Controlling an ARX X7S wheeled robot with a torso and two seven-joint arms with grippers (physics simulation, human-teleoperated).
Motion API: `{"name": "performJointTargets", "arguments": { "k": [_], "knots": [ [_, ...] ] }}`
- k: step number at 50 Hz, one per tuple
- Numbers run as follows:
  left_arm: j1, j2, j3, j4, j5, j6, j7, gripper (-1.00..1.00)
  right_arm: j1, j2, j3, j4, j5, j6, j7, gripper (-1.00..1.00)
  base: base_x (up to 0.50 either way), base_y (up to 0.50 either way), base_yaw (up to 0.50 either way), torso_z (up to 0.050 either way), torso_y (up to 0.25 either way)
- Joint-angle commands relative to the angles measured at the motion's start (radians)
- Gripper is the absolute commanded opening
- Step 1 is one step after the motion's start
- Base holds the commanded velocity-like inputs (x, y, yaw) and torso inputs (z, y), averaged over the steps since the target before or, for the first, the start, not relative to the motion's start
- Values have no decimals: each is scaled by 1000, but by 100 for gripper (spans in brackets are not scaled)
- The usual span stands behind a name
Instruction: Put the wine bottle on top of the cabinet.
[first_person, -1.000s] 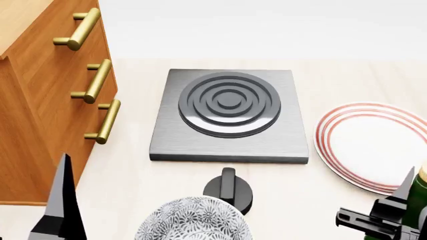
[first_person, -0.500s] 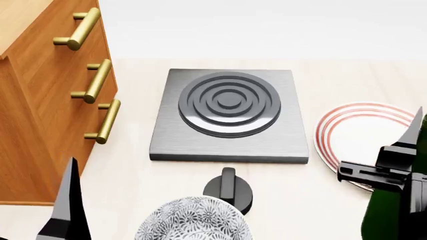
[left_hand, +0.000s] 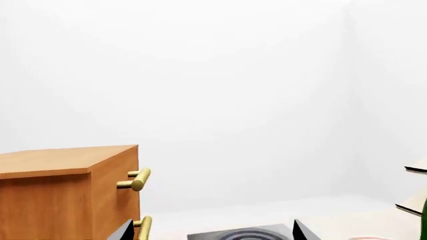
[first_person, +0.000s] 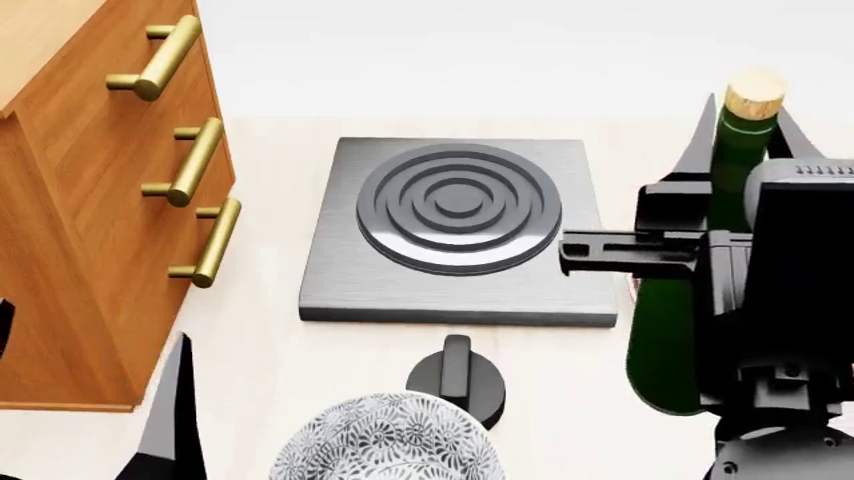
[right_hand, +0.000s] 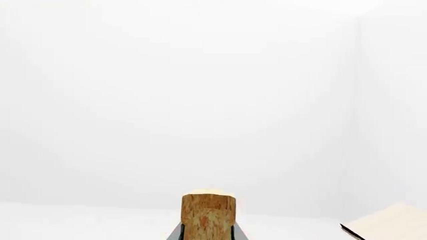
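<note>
Overhead, your right gripper (first_person: 742, 160) was clamped on the wine bottle (first_person: 674, 330), which stood upright just right of the hob (first_person: 461, 232), cork (first_person: 754, 94) up and base toward the counter (first_person: 267, 370). The cabinet (first_person: 80, 230) sat to the hob's left, well apart, with bare counter between the hob and its handles. Your left gripper (first_person: 167, 420) showed one finger only; you couldn't tell its spread there. From the left wrist, its two fingertips (left_hand: 124, 231) stood apart, framing the hob, the cabinet's top edge beside them. From the right wrist, the cork pointed straight up against a blank wall.
</note>
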Motion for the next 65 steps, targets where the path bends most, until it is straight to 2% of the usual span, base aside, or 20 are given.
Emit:
{"name": "performJointTargets", "arguments": {
  "k": [1,18,26,34,52,58,65],
  "knots": [
    [-8,2,35,-16,4,-4,13,100,91,-37,-54,-14,3,33,-14,-100,0,0,0,0,0],
    [-21,41,168,-39,40,-34,47,100,127,-115,-196,73,-29,-48,-43,-100,0,0,0,0,1],
    [-118,104,244,-51,4,-124,99,100,127,-117,-200,62,-24,-44,-38,-100,0,0,0,0,1],
    [-127,161,258,-206,-51,-21,202,100,116,-117,-215,63,-29,-55,-37,-100,0,0,0,0,1],
    [-222,241,271,-388,-117,-6,311,100,108,-117,-230,66,-27,-68,-36,-100,0,0,0,0,1],
    [-190,280,246,-472,-272,99,478,100,107,-110,-229,62,-27,-70,-36,-100,0,0,0,0,0],
    [-198,342,201,-540,-398,141,540,100,95,-111,-238,72,-33,-88,-35,-100,0,0,0,0,1]
  ]
}}
